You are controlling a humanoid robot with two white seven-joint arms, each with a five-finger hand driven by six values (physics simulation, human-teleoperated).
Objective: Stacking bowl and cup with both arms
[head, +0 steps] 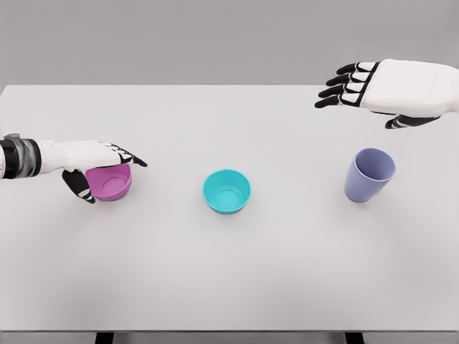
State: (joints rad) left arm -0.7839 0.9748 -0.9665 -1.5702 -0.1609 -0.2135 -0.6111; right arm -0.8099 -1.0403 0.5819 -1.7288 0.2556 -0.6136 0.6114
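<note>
L hand (100, 161) low, fingers flat, thumb down — R hand (391, 89) raised, fingers loosely extended, holding nothing.

No legible text, labels, brand marks, numbers or signs anywhere in the head view. Pink bowl (110, 183), teal bowl (226, 191) and lavender cup (368, 175): plain, unmarked surfaces. White tabletop (229, 272): bare of print. White shell of the right robot hand (387, 89) shows only faint smudged lines, too blurred to read as characters.
</note>
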